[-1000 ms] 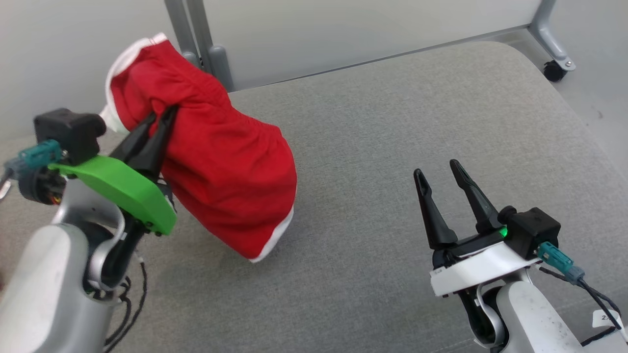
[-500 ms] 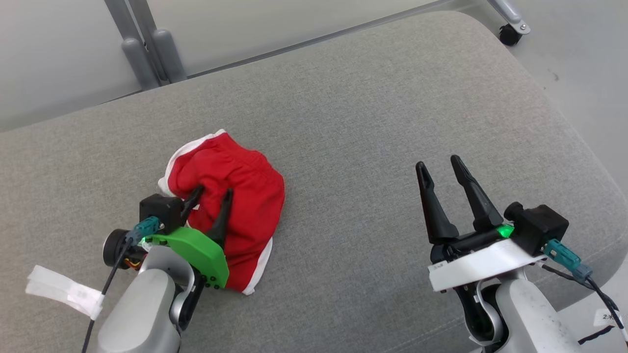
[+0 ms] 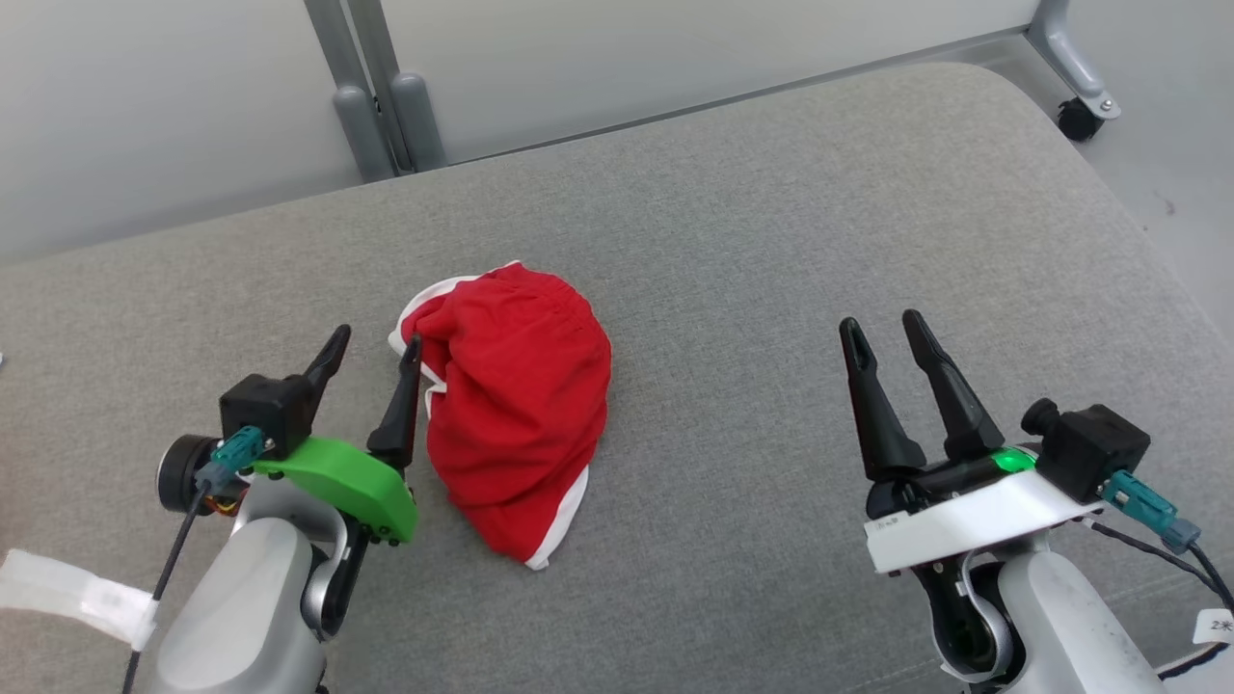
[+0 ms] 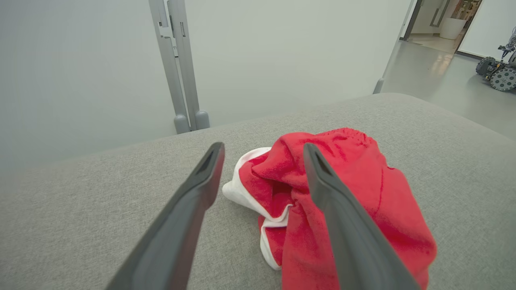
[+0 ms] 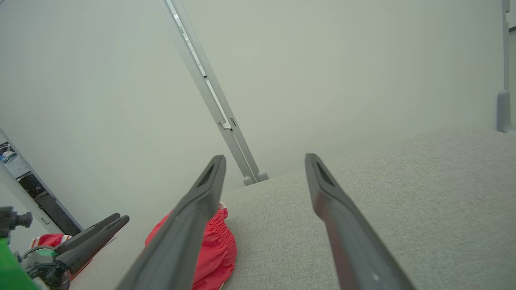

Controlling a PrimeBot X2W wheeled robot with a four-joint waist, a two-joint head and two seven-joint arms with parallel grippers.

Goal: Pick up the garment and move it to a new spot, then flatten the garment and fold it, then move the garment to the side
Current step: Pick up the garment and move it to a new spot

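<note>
While I am watching the head feed, the red garment (image 3: 516,405) is lying crumpled on the grey cushion (image 3: 771,222), left of its middle, with white trim showing along its left and near edges. I am seeing the left gripper (image 3: 377,337) standing with its fingers spread wide and gripping nothing, its inboard finger just beside the garment's white hem, though I cannot tell whether it is touching. The right gripper (image 3: 879,323) is hovering well apart to the right, fingers fully spread and empty.
</note>
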